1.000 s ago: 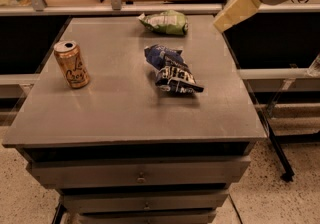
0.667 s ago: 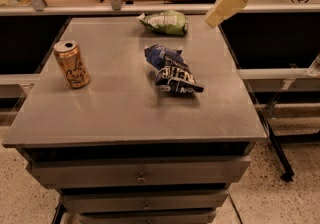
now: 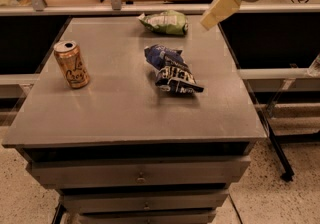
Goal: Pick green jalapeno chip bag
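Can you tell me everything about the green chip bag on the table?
The green jalapeno chip bag is a small, crinkly, foil-looking packet, light green with white patches and dark print. It lies on its side near the far edge of the grey table, lengthwise across. Only the tabletop touches it. The gripper hovers just to its right in the picture, not touching it.

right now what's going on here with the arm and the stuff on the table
A robot arm is after the green jalapeno chip bag, which lies near the far edge of the table. The gripper hangs over the far right corner, just right of that bag, not touching it. A dark blue bag lies mid-table; a can stands at the left.
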`<state>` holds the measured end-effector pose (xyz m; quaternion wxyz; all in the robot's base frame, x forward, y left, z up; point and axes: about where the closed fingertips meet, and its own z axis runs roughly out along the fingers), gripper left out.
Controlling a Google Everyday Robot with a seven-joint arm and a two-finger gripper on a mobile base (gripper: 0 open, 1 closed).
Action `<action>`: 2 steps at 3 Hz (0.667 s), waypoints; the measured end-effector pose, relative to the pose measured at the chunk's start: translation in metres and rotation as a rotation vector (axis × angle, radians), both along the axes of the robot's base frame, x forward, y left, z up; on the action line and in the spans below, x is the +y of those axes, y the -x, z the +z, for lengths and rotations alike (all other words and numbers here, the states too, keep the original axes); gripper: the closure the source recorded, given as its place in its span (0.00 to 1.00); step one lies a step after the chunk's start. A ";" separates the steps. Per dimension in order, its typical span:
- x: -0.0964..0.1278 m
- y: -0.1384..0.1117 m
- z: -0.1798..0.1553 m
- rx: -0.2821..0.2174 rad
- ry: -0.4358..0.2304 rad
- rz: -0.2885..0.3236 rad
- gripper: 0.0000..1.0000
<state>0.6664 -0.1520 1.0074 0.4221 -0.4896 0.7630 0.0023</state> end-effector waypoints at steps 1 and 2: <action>0.006 -0.022 -0.016 0.004 -0.011 0.012 0.00; 0.007 -0.043 -0.028 -0.002 -0.028 0.012 0.00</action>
